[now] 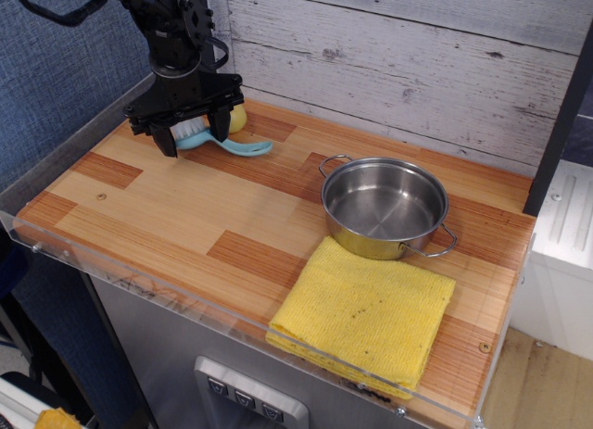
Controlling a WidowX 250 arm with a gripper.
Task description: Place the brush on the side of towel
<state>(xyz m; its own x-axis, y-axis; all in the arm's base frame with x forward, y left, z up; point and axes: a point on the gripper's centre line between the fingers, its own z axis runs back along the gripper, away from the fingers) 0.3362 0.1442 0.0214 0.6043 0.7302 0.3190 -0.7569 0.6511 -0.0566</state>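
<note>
The light-blue brush [232,145] with white bristles is at the back left of the wooden table. Its handle points right toward the pot. My gripper [193,135] stands over the brush head with one finger [168,144] on each side of the bristles, closed on it, low at the table top. The yellow towel [366,313] lies folded at the front right corner, far from the gripper. The arm hides part of the brush head.
A steel pot [384,207] with two handles stands just behind the towel. A yellow lemon-like lump [238,119] sits right behind the gripper. A clear plastic lip [139,279] runs along the table's front edge. A plank wall is at the back.
</note>
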